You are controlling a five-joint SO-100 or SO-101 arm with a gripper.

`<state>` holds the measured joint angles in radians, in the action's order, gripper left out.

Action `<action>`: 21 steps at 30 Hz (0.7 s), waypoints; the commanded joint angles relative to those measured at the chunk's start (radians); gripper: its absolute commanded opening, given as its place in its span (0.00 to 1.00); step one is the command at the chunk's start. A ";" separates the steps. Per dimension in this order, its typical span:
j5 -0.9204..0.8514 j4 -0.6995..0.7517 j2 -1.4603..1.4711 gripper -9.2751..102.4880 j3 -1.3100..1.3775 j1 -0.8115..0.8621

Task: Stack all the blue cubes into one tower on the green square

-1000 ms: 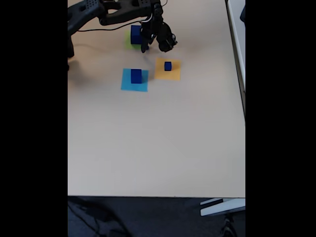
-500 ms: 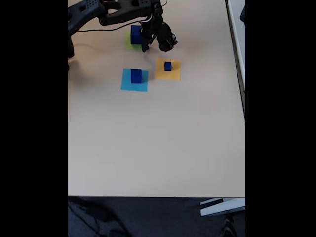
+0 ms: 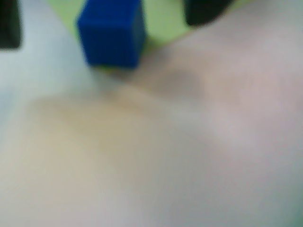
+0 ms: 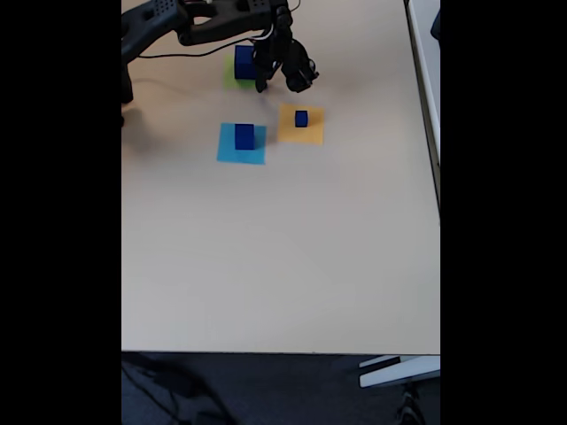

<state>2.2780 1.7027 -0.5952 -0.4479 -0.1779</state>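
A: Where's the claw (image 4: 276, 82), and is it gripping anything?

B: Its fingers are spread and bare. In the wrist view the large blue cube (image 3: 112, 32) sits between them, nearer the right finger, on the green square (image 3: 163, 21).

A: And further out?

B: In the fixed view, just below the claw, a tiny cube (image 4: 301, 118) rests on the orange square (image 4: 300, 135); lower left, a middling cube (image 4: 244, 135) on the light-blue square (image 4: 241, 153).
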 commanded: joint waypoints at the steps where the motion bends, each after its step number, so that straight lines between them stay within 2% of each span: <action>1: -0.008 -0.002 -0.034 0.24 0.003 0.014; 21: -0.014 0.002 -0.043 0.11 -0.018 0.018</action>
<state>2.2718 1.7027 -0.5952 -0.4694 -0.1703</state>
